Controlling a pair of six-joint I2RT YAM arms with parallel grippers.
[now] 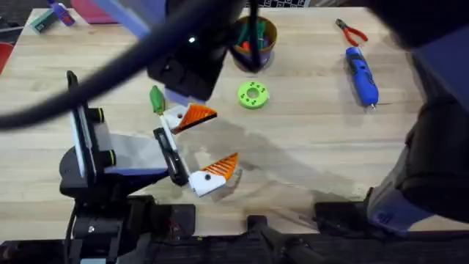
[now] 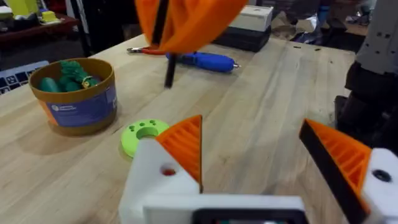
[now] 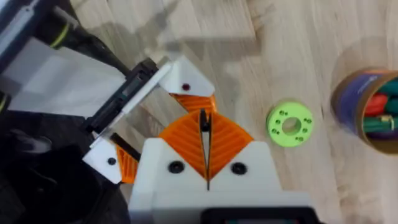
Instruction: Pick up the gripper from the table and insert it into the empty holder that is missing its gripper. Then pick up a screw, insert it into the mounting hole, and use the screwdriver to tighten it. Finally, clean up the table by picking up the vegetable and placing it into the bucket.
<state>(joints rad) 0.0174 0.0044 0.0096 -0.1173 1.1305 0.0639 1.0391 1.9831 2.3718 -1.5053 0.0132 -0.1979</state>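
Overhead shows one blue pen-shaped electric screwdriver [image 1: 363, 75] lying on the wooden tabletop [image 1: 308, 147] beside one red-handled pliers [image 1: 352, 32], left claw [image 2: 267, 165] released, right claw [image 3: 204, 146] clenched on a thin black piece.

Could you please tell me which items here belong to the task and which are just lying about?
Job: blue pen-shaped screwdriver; small green toy vegetable; blue bucket with orange rim; flat lime-green disc with holes.
Lying about: red-handled pliers.
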